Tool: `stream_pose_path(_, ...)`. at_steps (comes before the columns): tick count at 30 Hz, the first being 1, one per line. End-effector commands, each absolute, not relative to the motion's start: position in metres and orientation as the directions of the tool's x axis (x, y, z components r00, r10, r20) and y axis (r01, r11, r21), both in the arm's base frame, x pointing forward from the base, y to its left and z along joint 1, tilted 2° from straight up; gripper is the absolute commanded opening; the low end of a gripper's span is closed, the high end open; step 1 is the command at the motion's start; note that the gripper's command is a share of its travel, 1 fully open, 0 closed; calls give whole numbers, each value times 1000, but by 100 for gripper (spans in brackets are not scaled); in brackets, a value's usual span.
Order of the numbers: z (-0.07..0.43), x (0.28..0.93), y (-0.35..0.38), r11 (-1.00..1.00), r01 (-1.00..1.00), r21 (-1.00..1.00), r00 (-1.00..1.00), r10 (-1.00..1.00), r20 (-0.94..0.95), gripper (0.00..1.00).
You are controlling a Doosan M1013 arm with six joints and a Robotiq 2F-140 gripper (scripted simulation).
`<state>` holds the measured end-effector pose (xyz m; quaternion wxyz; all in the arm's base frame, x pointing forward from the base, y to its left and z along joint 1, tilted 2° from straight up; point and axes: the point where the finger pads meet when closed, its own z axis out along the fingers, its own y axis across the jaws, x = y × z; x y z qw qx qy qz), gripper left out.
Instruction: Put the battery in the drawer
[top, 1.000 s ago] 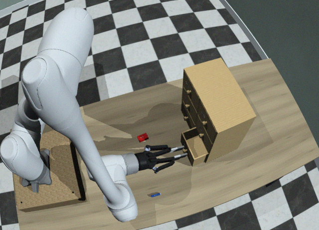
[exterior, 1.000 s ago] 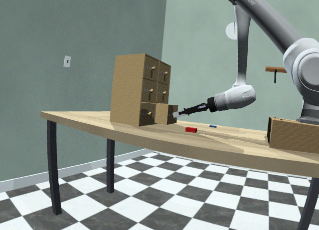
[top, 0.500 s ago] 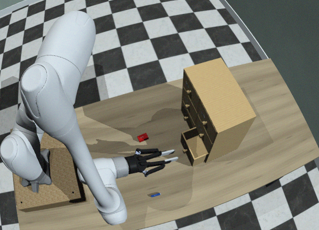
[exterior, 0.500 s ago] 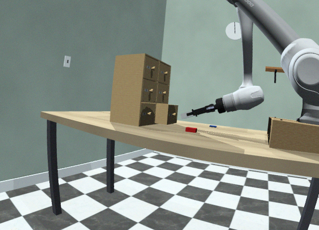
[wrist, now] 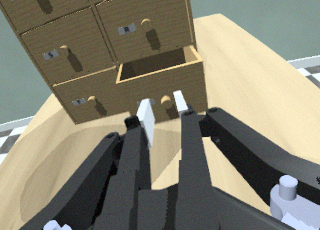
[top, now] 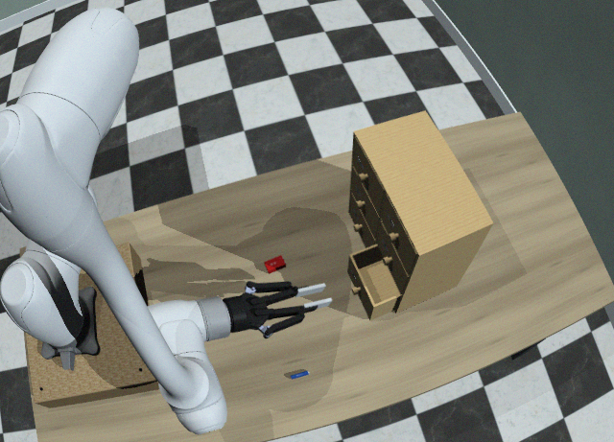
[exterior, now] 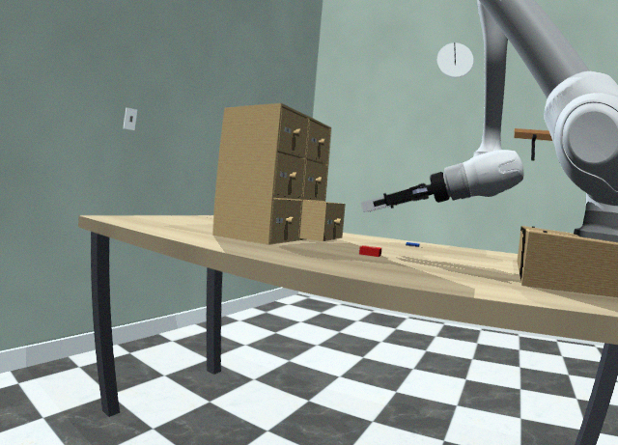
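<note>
we read "r" on the middle drawer above the open one, "s" on the drawer beside it, "p" on the drawer above that, and part of "doosan" on the arm.

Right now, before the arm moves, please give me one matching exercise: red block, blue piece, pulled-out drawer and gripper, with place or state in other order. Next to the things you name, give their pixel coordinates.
Column one
1. red block [top: 274, 264] [exterior: 370, 251]
2. blue piece [top: 299, 374] [exterior: 412, 244]
3. pulled-out drawer [top: 382, 281] [exterior: 313, 219] [wrist: 187, 82]
4. gripper [top: 328, 292] [exterior: 368, 206] [wrist: 163, 106]

Column two
A. in the bottom row of the chest [top: 424, 179] [exterior: 246, 171] [wrist: 37, 45]
B. lies below the gripper in the top view
C. fingers apart, nothing between them
D. lies above the gripper in the top view

Right pairs: 1-D, 2-B, 3-A, 4-C
</note>
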<state>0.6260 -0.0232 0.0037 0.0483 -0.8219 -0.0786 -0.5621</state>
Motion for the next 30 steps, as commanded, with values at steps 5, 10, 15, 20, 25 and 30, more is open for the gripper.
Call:
stream_pose_path(5,50,598,-29,-983,182,3,369,71,927,20)
stream_pose_path(10,53,597,-29,-983,182,3,369,71,927,20)
stream_pose_path(15,53,597,-29,-983,183,3,375,72,924,20)
stream_pose_path(20,55,595,-29,-983,183,2,394,76,916,20)
stream_pose_path(25,60,590,-30,-983,183,2,447,85,891,20)
stream_pose_path(30,69,582,-31,-983,183,2,536,102,838,20)
